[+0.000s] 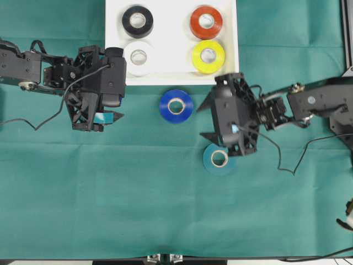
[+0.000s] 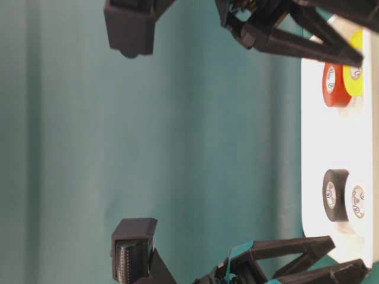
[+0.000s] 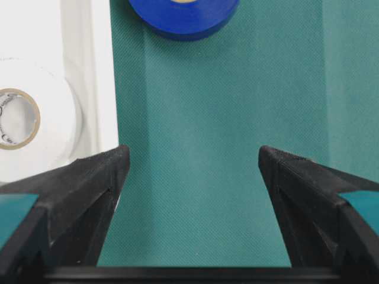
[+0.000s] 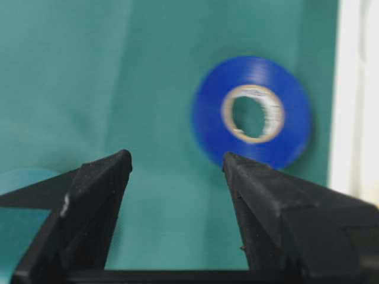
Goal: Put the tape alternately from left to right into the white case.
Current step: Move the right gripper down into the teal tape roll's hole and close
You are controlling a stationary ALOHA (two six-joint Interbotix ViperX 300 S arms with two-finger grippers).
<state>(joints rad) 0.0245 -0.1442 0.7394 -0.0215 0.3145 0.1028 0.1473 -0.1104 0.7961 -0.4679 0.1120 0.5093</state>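
Note:
The white case [image 1: 171,70] lies at the back and holds a black roll [image 1: 138,21], a white roll [image 1: 139,56], an orange-red roll [image 1: 206,21] and a yellow roll [image 1: 208,56]. A blue roll [image 1: 176,105] lies flat on the cloth just in front of the case. A teal roll [image 1: 219,159] lies nearer, partly under the right arm. My left gripper [image 1: 123,97] points right toward the blue roll [image 3: 183,15]; it is open and empty [image 3: 194,155]. My right gripper [image 1: 201,121] points left, open and empty [image 4: 176,158], with the blue roll [image 4: 254,112] ahead of it.
A green cloth [image 1: 138,204] covers the table. The case rim [image 3: 98,89] runs beside my left finger, with the white roll [image 3: 35,118] just inside it. Cables trail from both arms over the cloth.

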